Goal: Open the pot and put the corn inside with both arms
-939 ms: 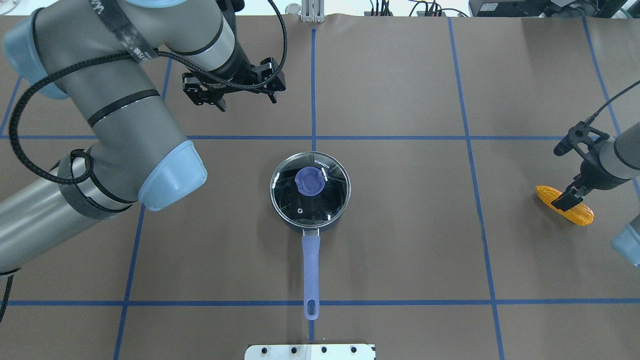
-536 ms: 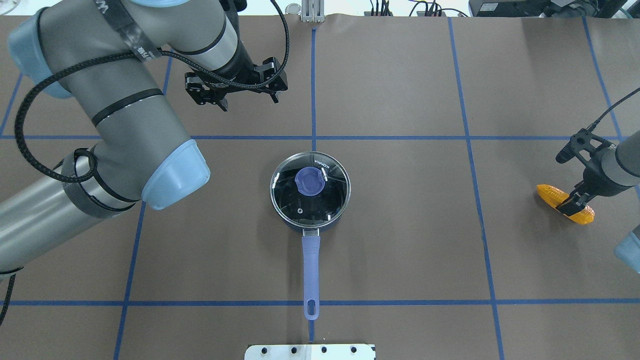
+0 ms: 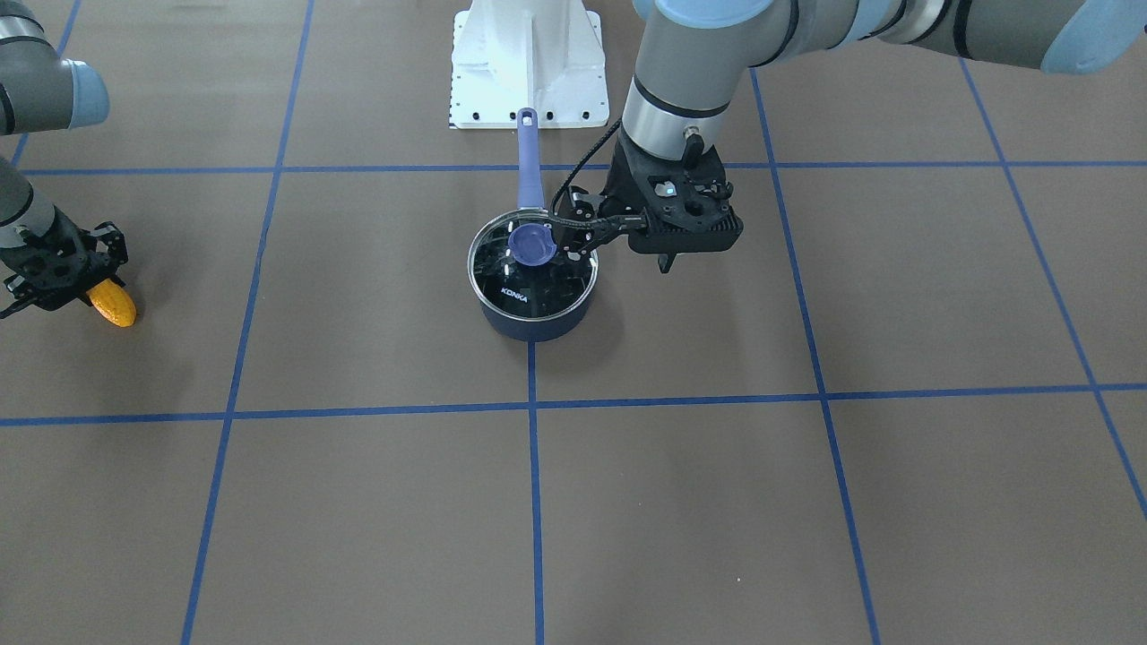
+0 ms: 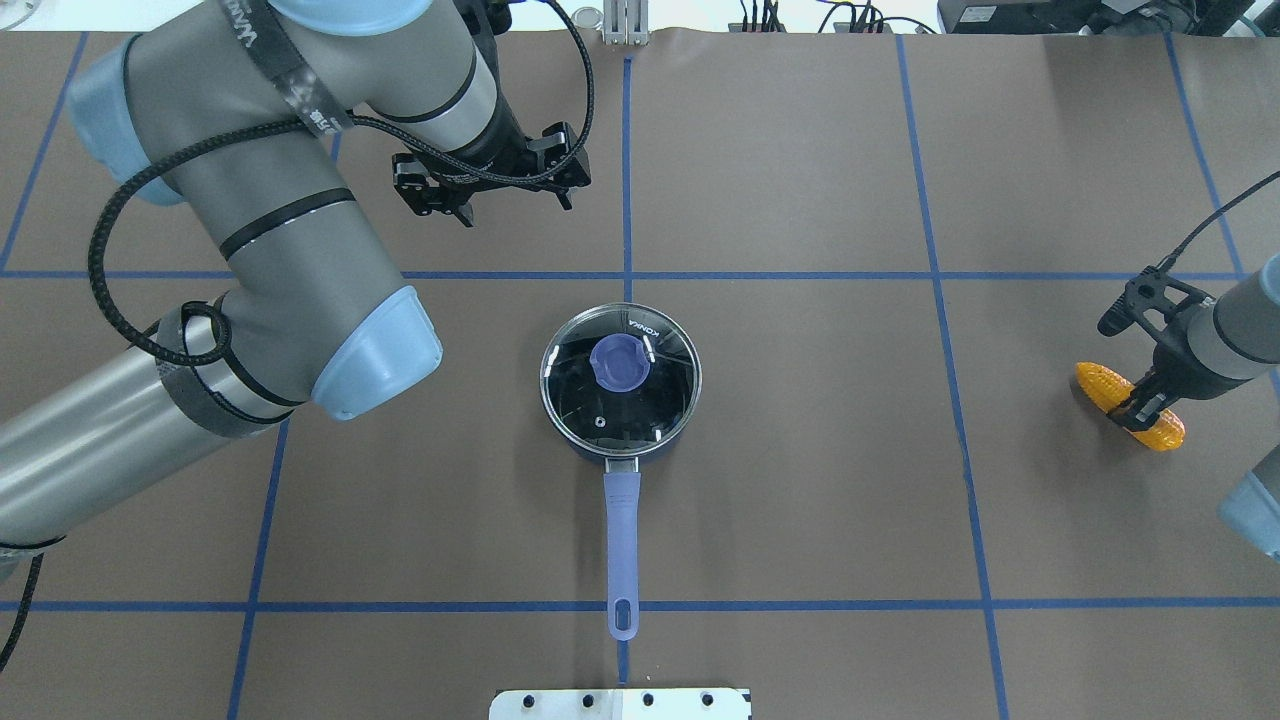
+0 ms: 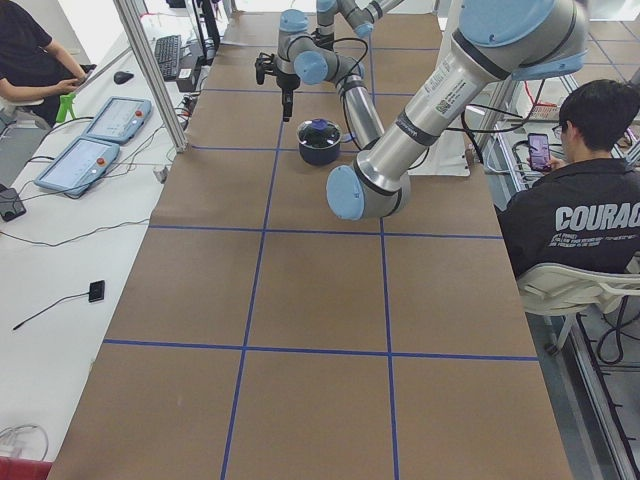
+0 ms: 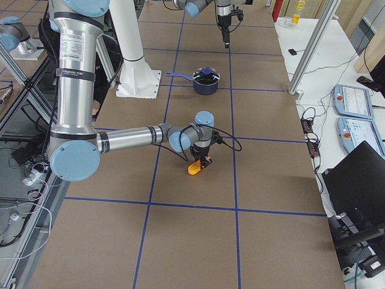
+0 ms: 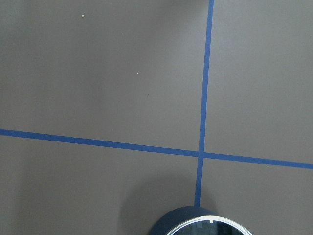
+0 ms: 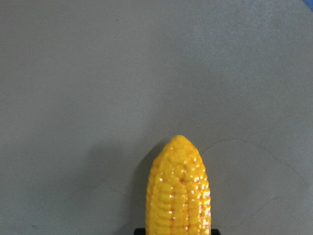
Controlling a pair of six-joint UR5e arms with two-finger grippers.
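Brown table (image 4: 800, 500), lidded pot (image 4: 620, 385) central.
Left gripper (image 4: 517, 213) gapes; right gripper (image 4: 1138, 408) straddles corn (image 4: 1098, 384) at right edge, hiding its middle; grip unclear.

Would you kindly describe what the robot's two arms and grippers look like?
The left arm and the right arm are grey-silver tubes with light blue joint caps. A braided black cable loops along the left one, which bears a black lettered strap. The left gripper and right gripper are black and two-fingered.

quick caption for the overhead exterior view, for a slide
Lidded pot in the middle; left claw open, hovering beyond it; right claw straddles the corn far right.
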